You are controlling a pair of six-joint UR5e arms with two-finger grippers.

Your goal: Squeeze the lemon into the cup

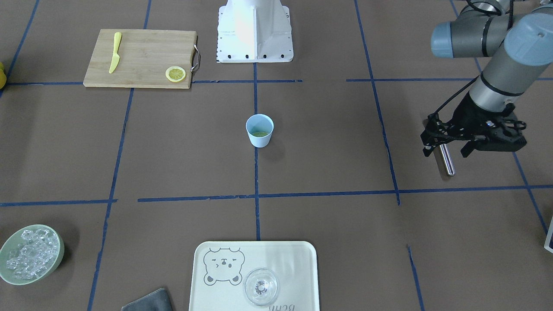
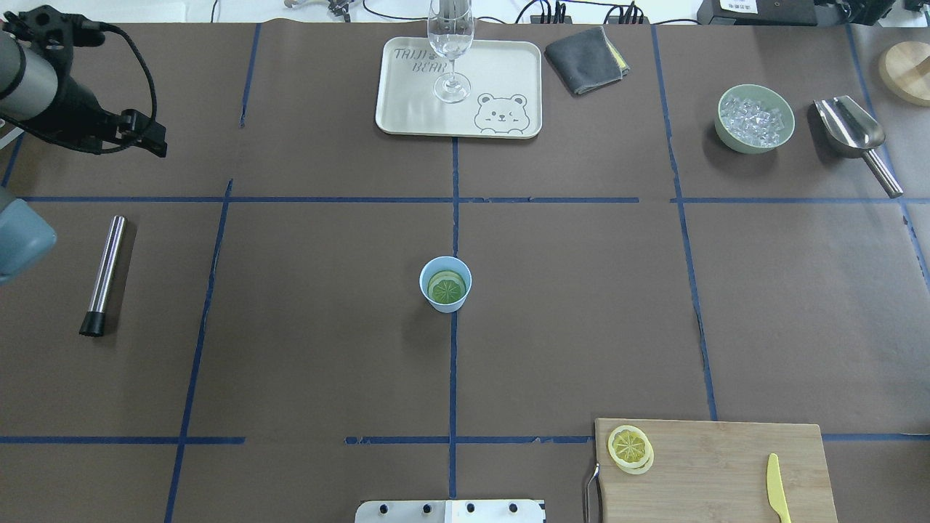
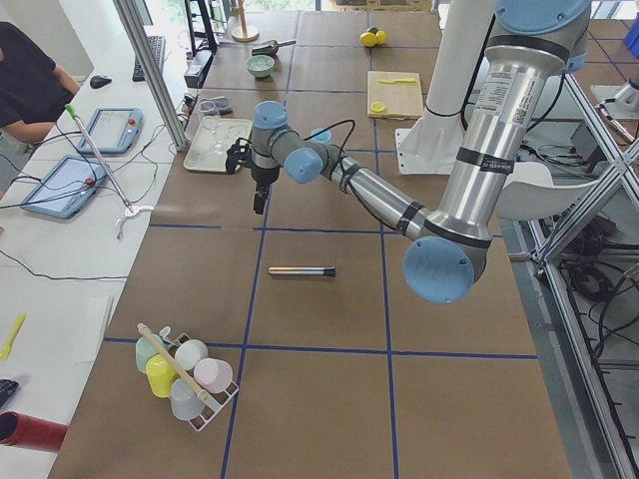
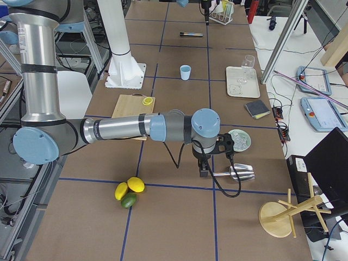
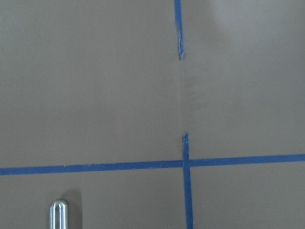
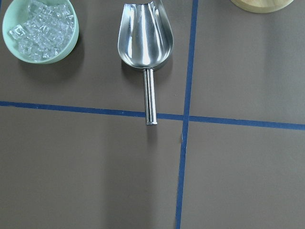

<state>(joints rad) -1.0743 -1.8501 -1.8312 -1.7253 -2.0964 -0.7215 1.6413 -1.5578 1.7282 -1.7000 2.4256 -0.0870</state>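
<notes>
The lemon [image 2: 630, 448] lay on our cutting board [image 2: 712, 472], at five o'clock from the cup [image 2: 445, 284] seen from overhead. Our left hand [image 1: 446, 150] hung parted and empty near the steel muddler [image 2: 103, 274]; whether the right hand [image 4: 204, 173] was parted we could not tell.

At upper left we see a pale green bowl of ice [image 6: 40, 29]; beside it lies a steel scoop [image 6: 145, 40], handle pointing down to the blue tape line [image 6: 71, 109]. A wooden disc [image 6: 261, 4] peeks in at upper right.
</notes>
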